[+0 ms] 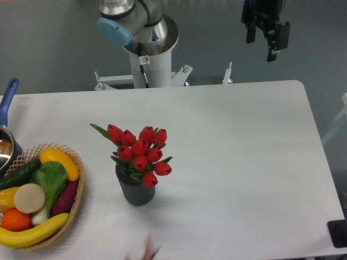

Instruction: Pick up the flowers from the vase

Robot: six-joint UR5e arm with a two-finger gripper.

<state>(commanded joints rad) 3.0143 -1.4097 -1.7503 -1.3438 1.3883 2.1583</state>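
The flowers [142, 153], a bunch of red tulip buds with green leaves, stand upright in the vase [135, 190], a small dark grey ribbed cup left of the table's middle. My gripper [262, 39] hangs high at the top right, beyond the table's far edge and far from the bouquet. Its two dark fingers point down with a gap between them and hold nothing. The stems are hidden inside the vase.
A wicker basket [79, 190] of toy vegetables and fruit sits at the left front. A pot with a blue handle [7, 103] pokes in at the left edge. The arm's base column [146, 59] stands behind the table's far edge. A blurred object [145, 252] shows at the bottom edge.
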